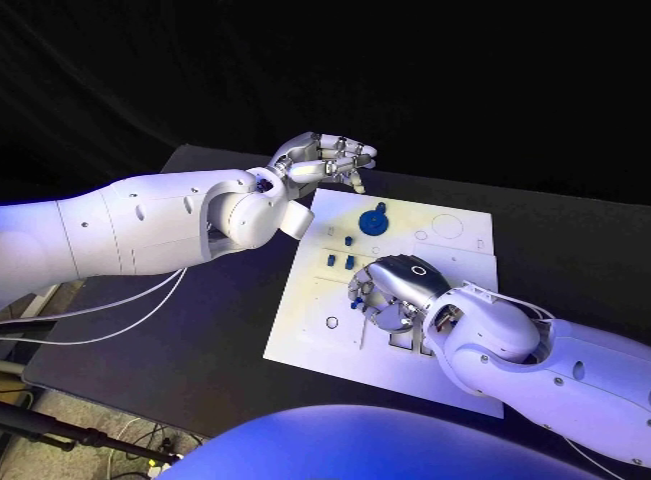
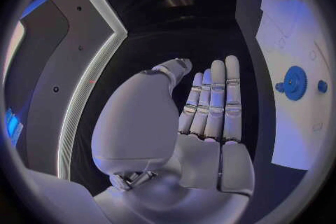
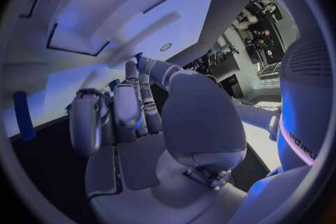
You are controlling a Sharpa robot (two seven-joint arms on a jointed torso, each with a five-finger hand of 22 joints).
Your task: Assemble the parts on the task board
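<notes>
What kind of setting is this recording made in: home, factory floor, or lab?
Most likely a robotics lab or demo test bench. A white task board with small blue parts, such as a blue gear, lies on a black table, and loose cables hang beside the table.

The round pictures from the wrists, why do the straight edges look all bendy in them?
Fisheye lenses curve things: in the left wrist view the task board bows along the circle's rim beside the left hand; in the right wrist view the board's cutouts bend above the right hand. In the head view the board's edges stay straight, under bluish light.
</notes>
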